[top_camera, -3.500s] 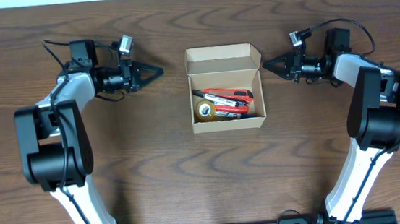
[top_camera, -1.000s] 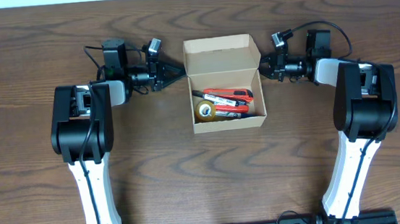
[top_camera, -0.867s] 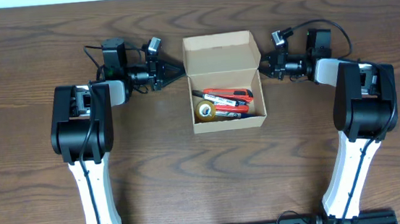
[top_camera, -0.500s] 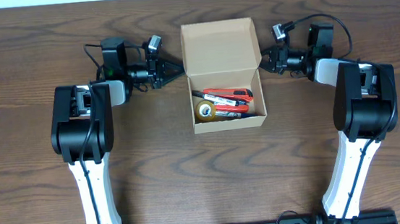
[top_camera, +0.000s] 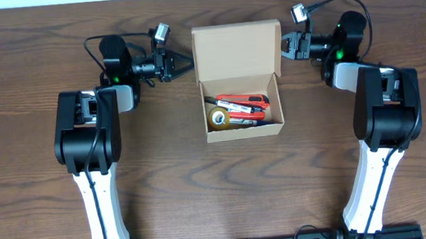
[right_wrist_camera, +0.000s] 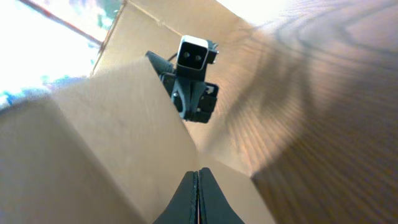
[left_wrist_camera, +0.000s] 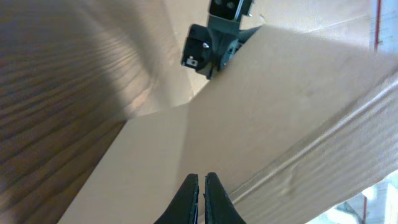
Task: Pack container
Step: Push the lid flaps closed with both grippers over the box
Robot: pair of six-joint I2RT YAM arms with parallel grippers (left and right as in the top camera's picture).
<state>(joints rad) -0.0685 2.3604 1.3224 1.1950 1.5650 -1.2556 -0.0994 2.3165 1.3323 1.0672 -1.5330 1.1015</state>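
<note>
Cardboard box [top_camera: 243,133] mid-tabletop [top_camera: 173,193], already loaded with tape roll [top_camera: 217,118] and red-black items [top_camera: 241,101]; left pincer [top_camera: 189,62] and right pincer [top_camera: 285,47], both pinched together, empty, flank the raised flap lid [top_camera: 236,49], so closing it looks the only step left.

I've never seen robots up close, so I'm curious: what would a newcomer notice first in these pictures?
A tan cardboard box sits in the middle of the wooden table. Its lid flap is raised, and red-and-black items and a yellowish roll lie inside. The left gripper and right gripper mirror each other, both shut, with their pointed tips at the lid's opposite sides.
</note>
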